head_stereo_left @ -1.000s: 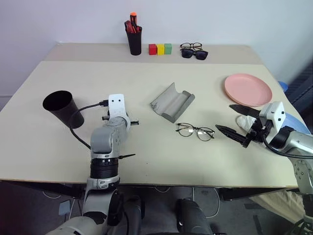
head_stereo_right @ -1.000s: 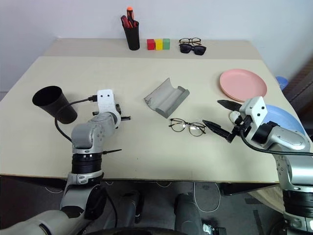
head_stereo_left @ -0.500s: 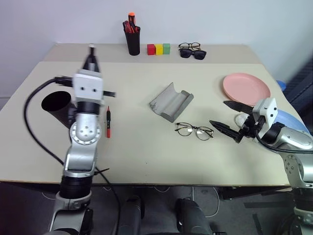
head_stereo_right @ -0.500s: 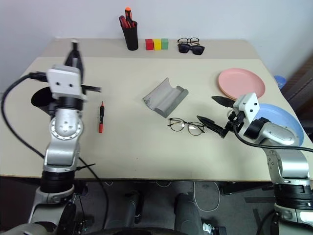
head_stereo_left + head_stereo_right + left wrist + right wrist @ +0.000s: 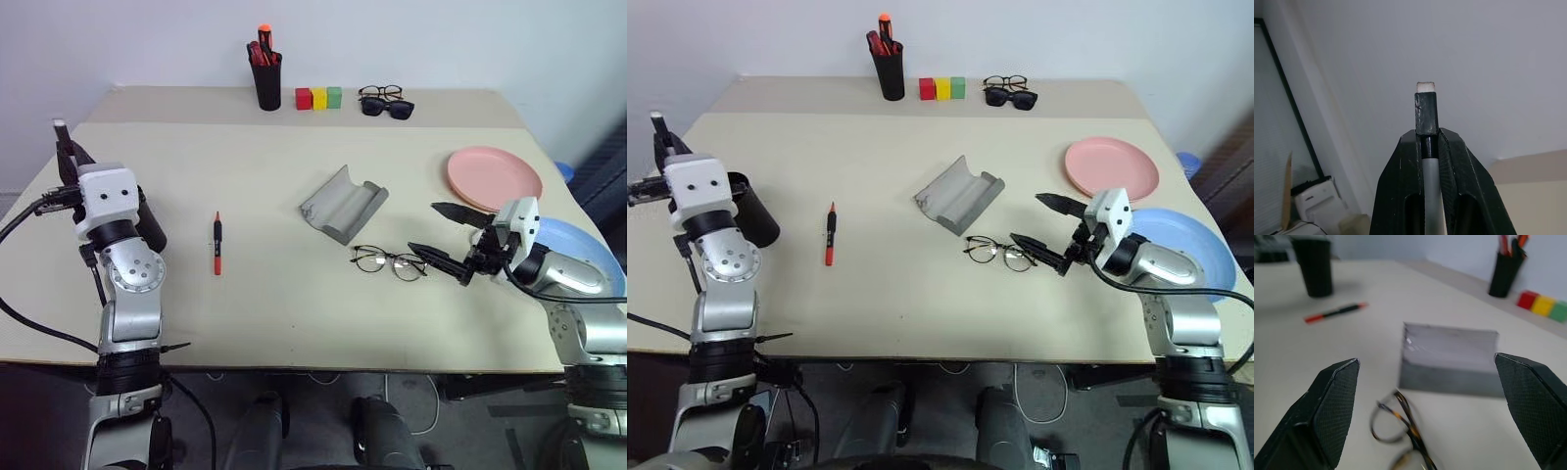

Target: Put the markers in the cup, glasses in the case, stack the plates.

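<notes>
Left gripper pinches white pen; tip it over cup w/ care. Right gripper, fingers wide, moves toward glasses.

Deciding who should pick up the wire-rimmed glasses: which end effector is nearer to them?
Right. The right end effector hangs open just beside the wire-rimmed glasses, toward the plates' side. The left end effector is raised at the table's far left edge, gripping the white marker.

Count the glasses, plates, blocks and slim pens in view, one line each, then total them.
Glasses: 3
Plates: 2
Blocks: 3
Slim pens: 2, the red pen and the white pen in the left hand
Total: 10
</notes>
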### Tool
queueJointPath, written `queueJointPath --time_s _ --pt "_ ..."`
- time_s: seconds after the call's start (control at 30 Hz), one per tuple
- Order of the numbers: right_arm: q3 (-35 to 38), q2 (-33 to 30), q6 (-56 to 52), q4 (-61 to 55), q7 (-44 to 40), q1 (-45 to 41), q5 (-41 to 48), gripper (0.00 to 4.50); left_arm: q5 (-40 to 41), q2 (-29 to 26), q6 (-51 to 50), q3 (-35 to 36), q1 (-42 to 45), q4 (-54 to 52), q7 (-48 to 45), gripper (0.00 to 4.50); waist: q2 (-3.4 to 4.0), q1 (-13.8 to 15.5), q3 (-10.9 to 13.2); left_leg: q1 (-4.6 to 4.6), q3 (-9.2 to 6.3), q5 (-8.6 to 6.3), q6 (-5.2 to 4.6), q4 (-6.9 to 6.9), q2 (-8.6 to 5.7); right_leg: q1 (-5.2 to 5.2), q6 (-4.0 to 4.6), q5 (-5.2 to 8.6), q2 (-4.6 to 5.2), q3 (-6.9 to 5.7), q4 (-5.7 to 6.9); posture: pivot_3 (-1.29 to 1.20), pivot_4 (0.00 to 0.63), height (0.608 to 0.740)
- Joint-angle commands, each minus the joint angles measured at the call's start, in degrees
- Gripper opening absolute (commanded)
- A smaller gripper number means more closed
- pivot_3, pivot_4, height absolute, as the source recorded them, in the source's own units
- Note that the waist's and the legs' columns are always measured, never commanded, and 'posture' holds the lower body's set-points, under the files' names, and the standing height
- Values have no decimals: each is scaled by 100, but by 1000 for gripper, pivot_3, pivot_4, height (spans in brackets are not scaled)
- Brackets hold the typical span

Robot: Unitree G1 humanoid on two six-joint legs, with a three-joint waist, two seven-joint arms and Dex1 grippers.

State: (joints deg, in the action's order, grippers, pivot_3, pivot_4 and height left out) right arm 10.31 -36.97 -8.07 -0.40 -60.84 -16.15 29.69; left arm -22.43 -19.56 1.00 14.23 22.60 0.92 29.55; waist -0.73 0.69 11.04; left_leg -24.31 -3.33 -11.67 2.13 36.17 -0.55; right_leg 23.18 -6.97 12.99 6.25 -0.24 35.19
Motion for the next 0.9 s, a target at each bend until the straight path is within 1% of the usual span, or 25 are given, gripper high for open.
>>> queueJointPath --time_s 0.03,0.1,0.23,0.37,0.67,0.9 --pt "-59 79 89 -218 -216 -137 162 4500 -230 -124 256 -10 223 229 301 48 0 1 0 0 0 0 0 -1 0 0 0 0 0 0 0 0 150 740" --pt "-142 125 110 -232 -280 -177 151 4500 -299 -176 372 -46 310 448 417 48 0 0 0 0 0 0 0 -1 0 1 -1 -1 0 0 0 0 150 740" --pt "-361 310 124 -208 -420 -372 143 4500 -520 -266 573 -170 741 1235 879 48 -1 1 -1 0 -1 2 3 0 0 1 -5 -3 -3 0 2 0 150 740" --pt "-421 464 -38 -287 -467 -485 337 4500 -628 -307 757 -307 1005 1694 1177 48 -2 0 -1 -1 -1 4 7 -1 0 1 -12 -7 -2 0 1 0 150 740" --pt "-518 695 -273 -491 -525 -606 622 4500 -645 -324 866 -422 1014 1982 1450 48 -2 -5 -1 0 -1 7 13 -4 0 5 -21 -13 -3 0 4 0 150 740" --pt "-620 893 -284 -445 -509 -754 586 4500 -636 -359 891 -452 1053 2182 1588 48 -2 -5 -1 0 -1 8 14 -5 0 6 -21 -14 -3 0 5 0 150 740"
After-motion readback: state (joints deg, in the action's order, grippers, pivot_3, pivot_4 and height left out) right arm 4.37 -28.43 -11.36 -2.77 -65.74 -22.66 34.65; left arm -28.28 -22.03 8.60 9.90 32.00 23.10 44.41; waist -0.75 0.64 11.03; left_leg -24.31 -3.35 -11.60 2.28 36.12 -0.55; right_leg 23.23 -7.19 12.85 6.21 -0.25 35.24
